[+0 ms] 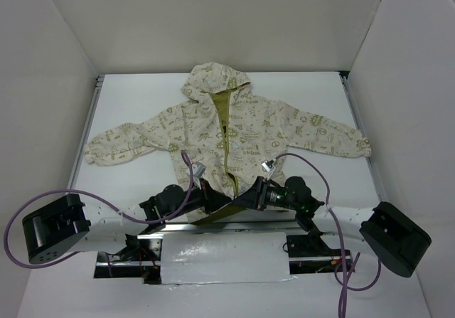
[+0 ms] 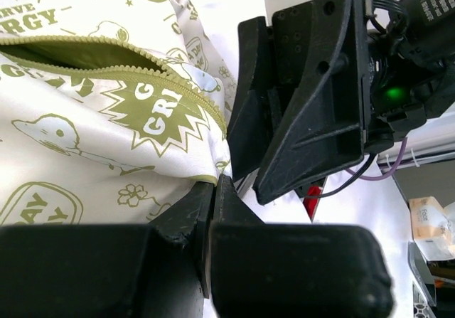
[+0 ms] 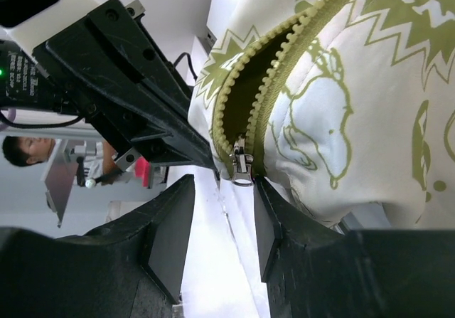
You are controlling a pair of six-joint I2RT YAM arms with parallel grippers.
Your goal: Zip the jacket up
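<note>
The jacket (image 1: 270, 129) lies flat on the white table, hood at the far side, sleeves spread, its front open along the olive zipper strip (image 1: 226, 140). My left gripper (image 1: 213, 198) is at the bottom hem; in the left wrist view it (image 2: 215, 183) is shut on the hem edge of the jacket (image 2: 85, 140). My right gripper (image 1: 246, 198) is beside it, open. In the right wrist view its jaws (image 3: 222, 190) stand on either side of the metal zipper slider (image 3: 242, 165) at the hem without touching it. The zipper teeth gape open above the slider.
White walls enclose the table on three sides. A silver plate (image 1: 224, 257) lies between my arms at the near edge. Black rounded joints of my arms sit at the near left (image 1: 53, 227) and near right (image 1: 394, 236), with purple cables looping from them.
</note>
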